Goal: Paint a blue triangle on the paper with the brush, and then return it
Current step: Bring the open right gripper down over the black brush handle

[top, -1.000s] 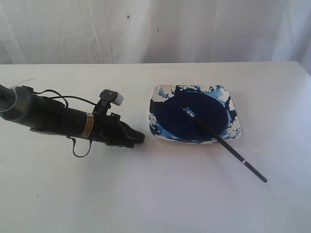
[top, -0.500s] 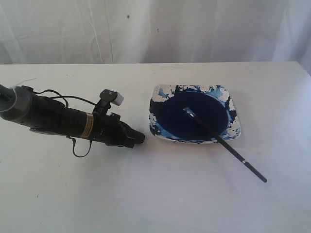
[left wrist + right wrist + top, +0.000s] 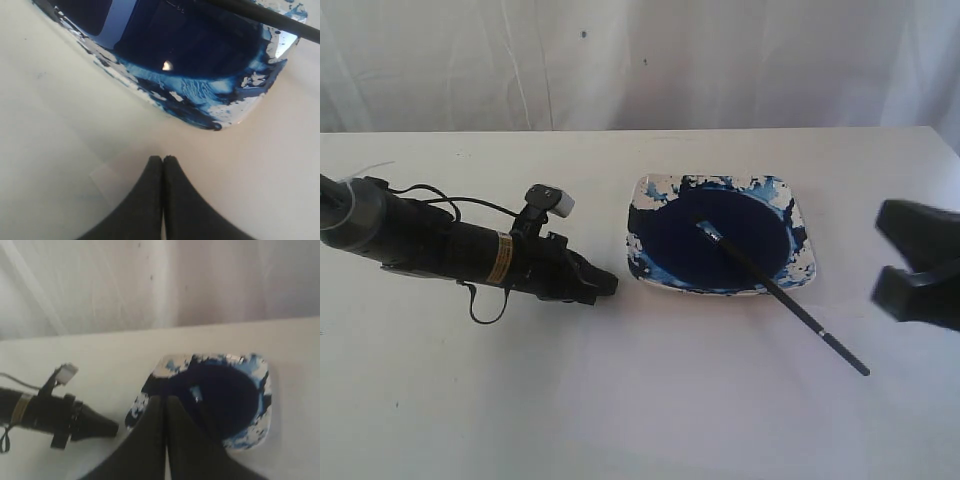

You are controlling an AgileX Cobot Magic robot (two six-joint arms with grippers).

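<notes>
I had the left gripper (image 3: pixel 163 159) and right gripper (image 3: pixel 166 399) both pinched fully together, holding nothing. The brush (image 3: pixel 780 295) lay untouched, bristles in the dish (image 3: pixel 642 200), handle out over its rim.

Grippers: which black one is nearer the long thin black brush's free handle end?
The right gripper, at the exterior view's right edge; the left gripper lies beyond the blue-stained square dish.

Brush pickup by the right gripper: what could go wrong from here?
1. The brush leans over the dish rim with its bristles in the paint; a bump on the handle could roll it or flick paint out.
2. The right gripper looks shut in its wrist view; if it approaches unopened, it would likely push the thin handle instead of grasping it.
</notes>
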